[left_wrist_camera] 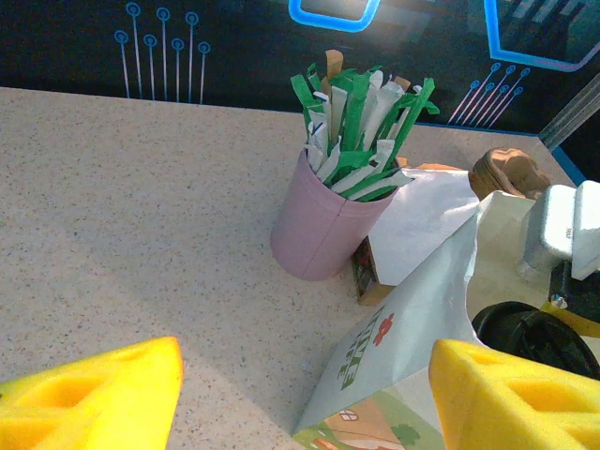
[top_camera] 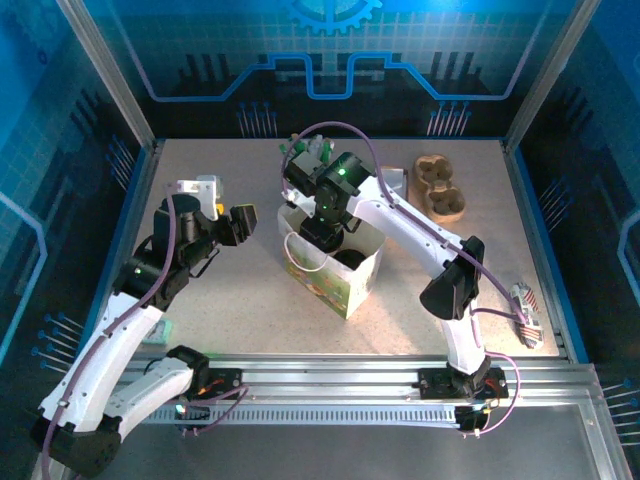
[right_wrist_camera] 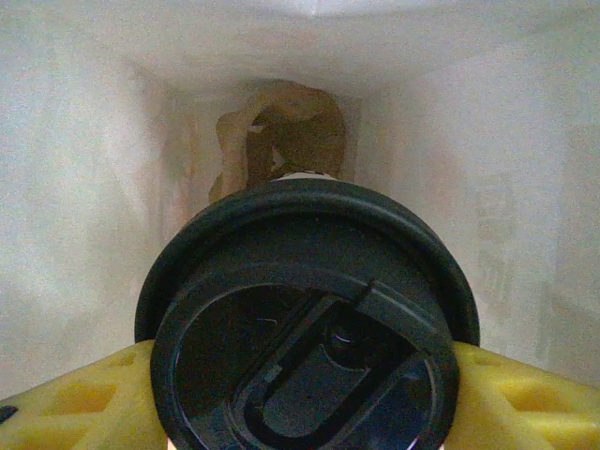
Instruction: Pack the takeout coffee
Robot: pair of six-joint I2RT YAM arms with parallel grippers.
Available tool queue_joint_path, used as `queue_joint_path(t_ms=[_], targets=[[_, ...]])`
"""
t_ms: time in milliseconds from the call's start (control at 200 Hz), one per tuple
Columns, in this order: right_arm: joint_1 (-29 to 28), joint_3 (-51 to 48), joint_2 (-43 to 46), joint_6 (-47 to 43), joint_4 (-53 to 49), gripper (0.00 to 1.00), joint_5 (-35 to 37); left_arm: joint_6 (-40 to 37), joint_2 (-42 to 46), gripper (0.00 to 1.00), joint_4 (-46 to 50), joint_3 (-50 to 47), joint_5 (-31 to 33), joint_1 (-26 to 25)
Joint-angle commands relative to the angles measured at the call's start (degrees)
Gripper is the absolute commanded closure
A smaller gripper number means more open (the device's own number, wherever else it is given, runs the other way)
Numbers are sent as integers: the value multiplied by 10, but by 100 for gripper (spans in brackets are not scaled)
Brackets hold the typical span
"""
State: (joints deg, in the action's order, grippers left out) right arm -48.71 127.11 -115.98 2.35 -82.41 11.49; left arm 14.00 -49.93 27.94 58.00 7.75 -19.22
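Note:
The takeout coffee's black lid (right_wrist_camera: 305,328) sits between my right gripper's (right_wrist_camera: 305,380) yellow fingers (right_wrist_camera: 84,403), which press it from both sides. Gripper and cup are down inside the white paper bag (top_camera: 345,285), whose white walls close round them in the right wrist view. The lid (top_camera: 350,258) shows through the bag's open top from above, and the lid (left_wrist_camera: 530,333) also shows in the left wrist view. A brown cardboard piece (right_wrist_camera: 281,131) lies deeper in the bag. My left gripper (top_camera: 232,225) hangs open just left of the bag (left_wrist_camera: 422,319), holding nothing.
A pink cup of green-and-white sticks (left_wrist_camera: 323,225) stands right behind the bag. A brown cup carrier (top_camera: 440,185) lies at the back right, and a striped item (top_camera: 525,308) by the right wall. Bare table (top_camera: 210,300) lies left and in front of the bag.

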Motion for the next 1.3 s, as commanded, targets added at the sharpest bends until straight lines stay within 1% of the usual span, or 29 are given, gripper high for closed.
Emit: queue_joint_path(t_ms=[0, 355, 585, 956, 1296], targets=[[0, -3, -10, 3, 2, 46, -2, -2, 0, 29, -7, -6, 6, 5], [9, -39, -8, 8, 22, 48, -2, -2, -3, 29, -7, -6, 5, 5], [14, -75, 6, 12, 45, 47, -6, -2, -5, 29, -7, -6, 5, 5], [19, -78, -11, 11, 47, 47, -8, -3, -6, 29, -7, -6, 6, 6], [18, -99, -7, 21, 60, 47, -13, -3, -4, 29, -7, -7, 8, 6]])
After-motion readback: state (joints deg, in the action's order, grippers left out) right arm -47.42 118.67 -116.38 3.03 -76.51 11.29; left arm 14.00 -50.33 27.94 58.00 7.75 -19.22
